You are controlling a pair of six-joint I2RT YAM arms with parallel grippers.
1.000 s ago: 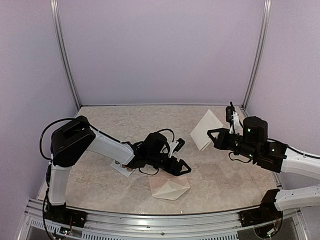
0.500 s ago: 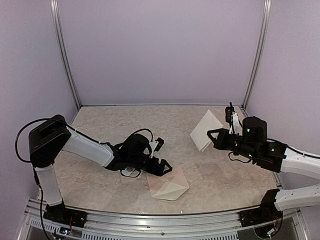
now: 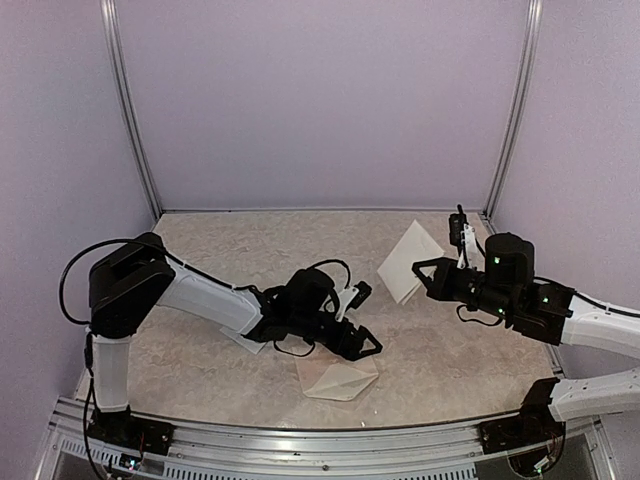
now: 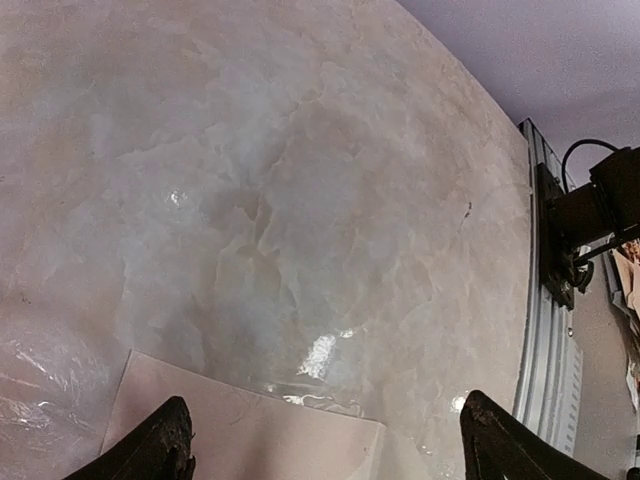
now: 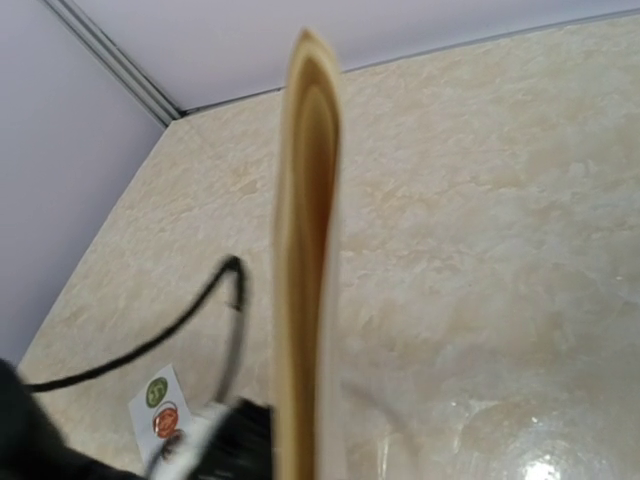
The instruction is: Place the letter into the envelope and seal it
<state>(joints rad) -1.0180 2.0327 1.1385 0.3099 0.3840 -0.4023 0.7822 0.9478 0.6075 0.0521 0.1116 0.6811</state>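
Observation:
The envelope (image 3: 338, 381), pale cream-pink with diagonal seams, lies flat near the table's front edge. My left gripper (image 3: 364, 345) hovers open just over its far edge. In the left wrist view its dark fingertips (image 4: 168, 447) stand wide apart, with a corner of the envelope (image 4: 250, 432) below and nothing gripped. My right gripper (image 3: 419, 266) is shut on the letter (image 3: 408, 260), held tilted on edge above the table at the right rear. The right wrist view shows the letter (image 5: 306, 270) edge-on as a narrow tan band, with the fingers hidden.
A small white strip of round stickers (image 3: 243, 340) lies left of the envelope, partly under the left arm, and also shows in the right wrist view as the sticker strip (image 5: 160, 408). The left arm's black cable (image 5: 160, 340) loops above it. A metal rail (image 4: 545, 300) edges the table front.
The left gripper drew back to the left, then swung right again over the envelope's far edge, staying open. The right arm and the letter have not moved.

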